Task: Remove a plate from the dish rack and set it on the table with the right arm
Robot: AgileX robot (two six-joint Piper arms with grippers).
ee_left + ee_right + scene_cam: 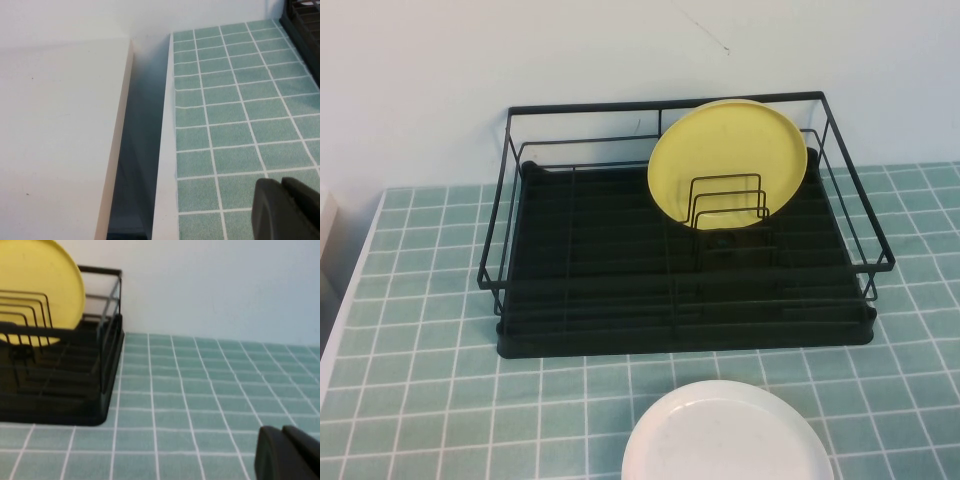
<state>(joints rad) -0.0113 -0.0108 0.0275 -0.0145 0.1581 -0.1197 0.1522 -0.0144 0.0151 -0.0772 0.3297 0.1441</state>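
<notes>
The pale green tiled table (430,360) carries the black wire dish rack (685,330), a yellow plate (728,160) upright in its dividers. The glossy round white plate (725,440) already lies flat on the tiles before it; it looks stiff, slick and breakable, best pinched at its rim. The left gripper (286,210) and the right gripper (287,452) hang over bare tiles, touching nothing; I cannot tell their opening

White plate (728,435) flat on table (430,400); before black dish rack (685,300).

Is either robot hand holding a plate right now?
No. The left gripper and right gripper each hang over bare table; the white plate lies on it, the yellow plate in the dish rack.
</notes>
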